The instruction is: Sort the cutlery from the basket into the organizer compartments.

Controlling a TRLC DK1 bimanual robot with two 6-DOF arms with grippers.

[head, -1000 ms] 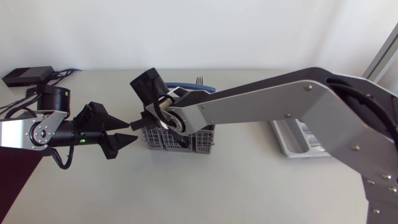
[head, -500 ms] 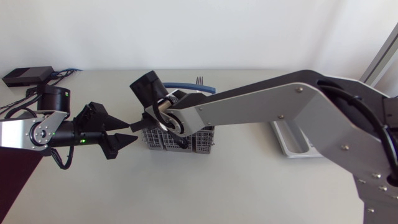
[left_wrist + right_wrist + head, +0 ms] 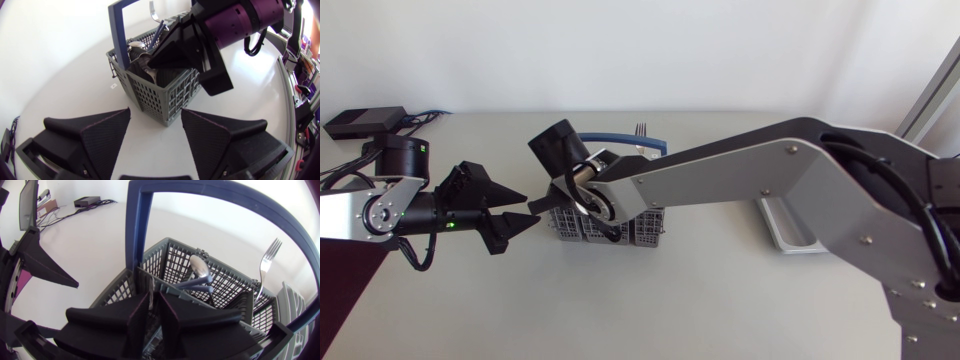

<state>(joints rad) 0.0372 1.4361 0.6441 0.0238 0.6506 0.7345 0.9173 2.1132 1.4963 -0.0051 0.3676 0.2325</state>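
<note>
Several pieces of cutlery stand in the grey basket at mid-table: a fork tines-up at the far end and a spoon bowl-up over some blue handles nearer the middle. My guess is that they are light, stiff and slick on the metal parts, with the blue handles likely less slippery. Best hold is probably on the neck or upper shaft, pulling straight up so nothing snags the mesh. The basket looks light too and may lift or slide with the pull. The left gripper is spread wide and holds nothing, with the basket's near corner just ahead of it and apparently not touching. The right gripper is down inside the end compartment beside the blue handle post; I cannot tell whether it has clamped onto a piece. The organizer is off to the right, mostly covered by the right arm, so its compartments are unreadable. Basket walls hide the lower ends of the cutlery, so the full count is unclear.
</note>
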